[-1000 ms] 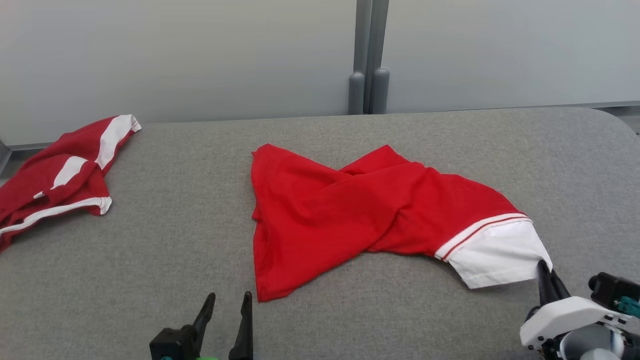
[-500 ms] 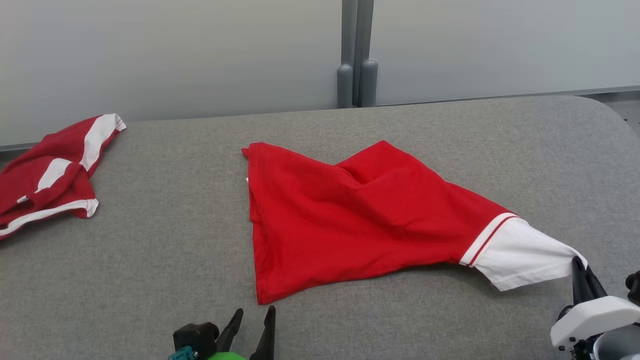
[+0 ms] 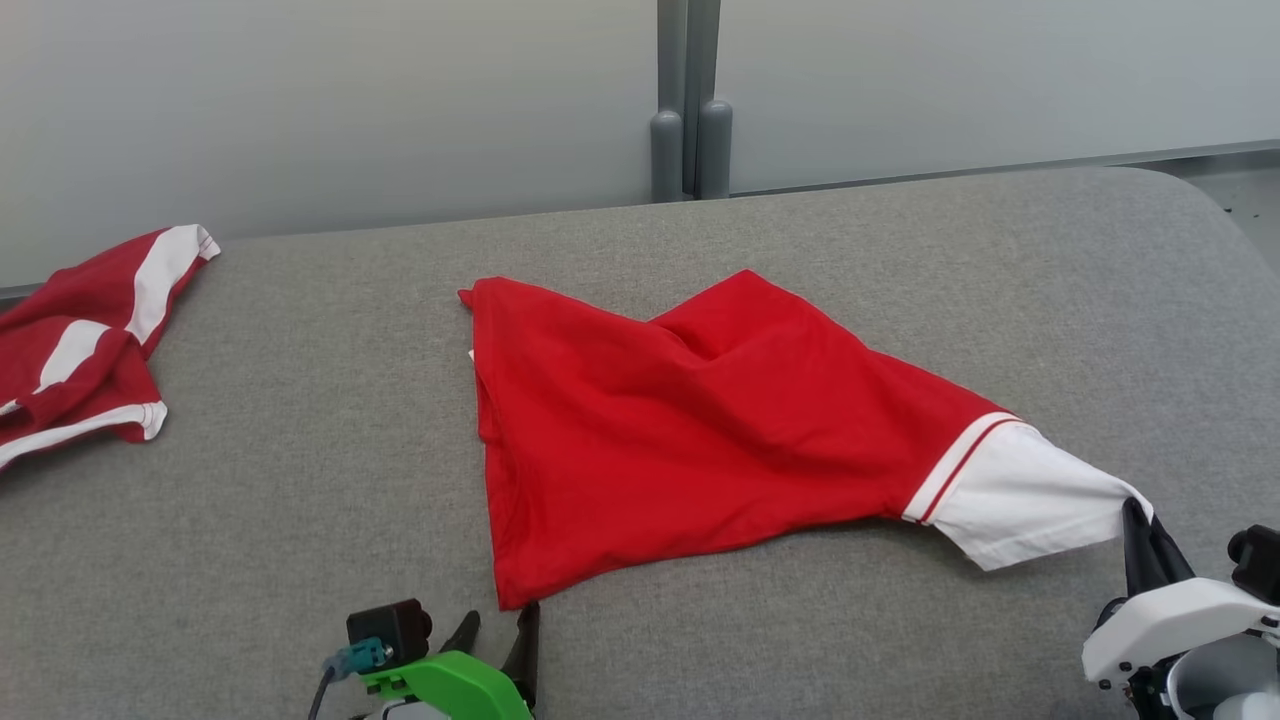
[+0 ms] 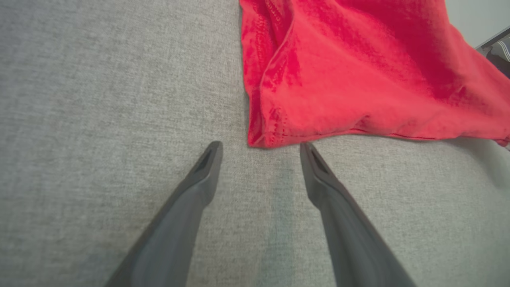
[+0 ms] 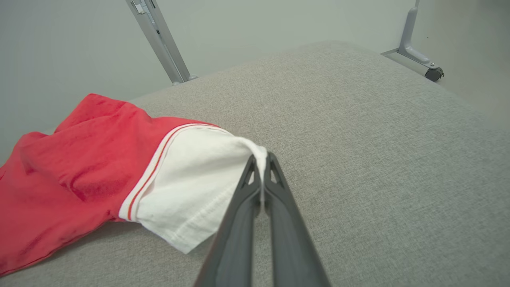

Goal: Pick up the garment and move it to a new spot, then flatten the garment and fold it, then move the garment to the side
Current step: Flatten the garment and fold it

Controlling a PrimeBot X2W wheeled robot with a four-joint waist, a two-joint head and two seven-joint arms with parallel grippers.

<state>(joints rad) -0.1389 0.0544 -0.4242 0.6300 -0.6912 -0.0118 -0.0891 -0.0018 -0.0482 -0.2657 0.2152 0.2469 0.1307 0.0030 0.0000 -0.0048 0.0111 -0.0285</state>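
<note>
Here, in the head view, the red garment (image 3: 700, 440) lies spread on the table (image 3: 300, 500), a padded top covered in coarse grey woven cloth with a rounded corner. The garment is a soft, matte knit, rumpled into shallow folds, and it tapers from a broad body ahead of the left gripper (image 3: 497, 630) to a white sleeve (image 3: 1020, 495) edged with a thin red stripe, which ends at the right gripper (image 3: 1135, 515). That sleeve is drawn out to a point and lifted slightly off the table, where the right gripper's dark fingers meet it. Well off to the left of the left gripper, a second garment (image 3: 80, 350), darker red with white bands, is bunched at the table's edge. Beyond the table stand a pale grey wall and a grey metal post (image 3: 690, 100). In the left wrist view, the left gripper's two long, tapered fingers stand wide apart just above the grey weave, holding nothing. The garment's stitched, doubled-over bottom corner lies just beyond the fingertips, roughly between them. In the right wrist view, the right gripper's fingers are pressed together on the tip of the white sleeve, a pinch of cloth showing between them. The sleeve's hem is stitched, and the red body sags away to the left of the fingers.
</note>
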